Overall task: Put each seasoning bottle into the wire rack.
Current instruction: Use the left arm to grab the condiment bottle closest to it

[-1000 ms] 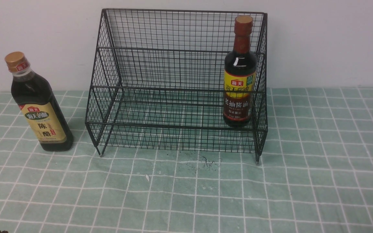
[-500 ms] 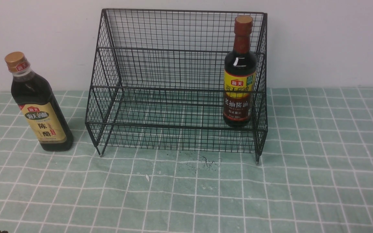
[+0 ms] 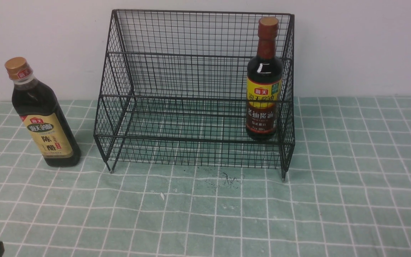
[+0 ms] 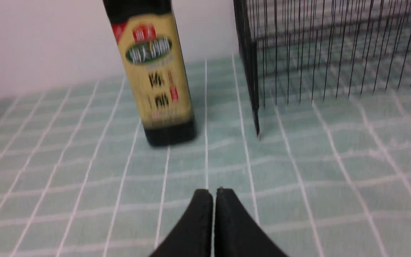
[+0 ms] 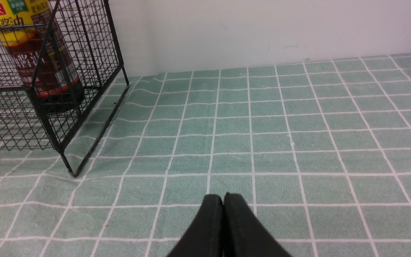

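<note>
Standing near the left edge of the desk, toward the back, the gold-capped bottle is outside the wire rack, just beside its left side. The left pincer is clenched on nothing, short of that bottle; if its tips are not spread before they reach the glass, they would likely shove the bottle or tip it over. A grip taken high on the broad shoulders might slip, and a low lift could catch the base on the rack's front rail. Inside the rack, by its right side, the red-capped bottle stands upright; a careless bump against the mesh could rock it. Farthest right, the right pincer is clenched too, empty, over the desk.
</note>
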Controlling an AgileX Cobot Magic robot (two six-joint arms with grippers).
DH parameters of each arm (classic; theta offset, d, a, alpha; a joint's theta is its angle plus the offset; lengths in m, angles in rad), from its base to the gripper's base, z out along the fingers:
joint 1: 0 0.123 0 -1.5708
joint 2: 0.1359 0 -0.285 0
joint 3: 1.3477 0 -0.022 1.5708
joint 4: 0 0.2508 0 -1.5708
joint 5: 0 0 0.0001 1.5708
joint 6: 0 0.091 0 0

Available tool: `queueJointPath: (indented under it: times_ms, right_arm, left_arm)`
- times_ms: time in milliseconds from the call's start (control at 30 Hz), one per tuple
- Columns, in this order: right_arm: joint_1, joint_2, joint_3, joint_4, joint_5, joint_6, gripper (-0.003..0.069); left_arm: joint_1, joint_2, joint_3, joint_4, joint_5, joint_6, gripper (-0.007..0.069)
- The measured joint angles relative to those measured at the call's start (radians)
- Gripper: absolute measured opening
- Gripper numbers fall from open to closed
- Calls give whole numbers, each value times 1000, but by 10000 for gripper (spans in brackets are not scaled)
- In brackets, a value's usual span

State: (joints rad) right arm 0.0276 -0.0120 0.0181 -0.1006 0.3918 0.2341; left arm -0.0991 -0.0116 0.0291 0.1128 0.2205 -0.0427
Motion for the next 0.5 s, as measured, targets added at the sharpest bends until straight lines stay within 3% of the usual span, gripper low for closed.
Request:
queueJointPath:
  times_ms: [267, 500]
  right_arm:
    - [0, 0, 0, 0, 0, 0, -15]
    - [0, 0, 0, 0, 0, 0, -15]
  left_arm:
    - [0, 0, 0, -49, -377, -146, -6]
    - [0, 0, 0, -49, -480, -156, -6]
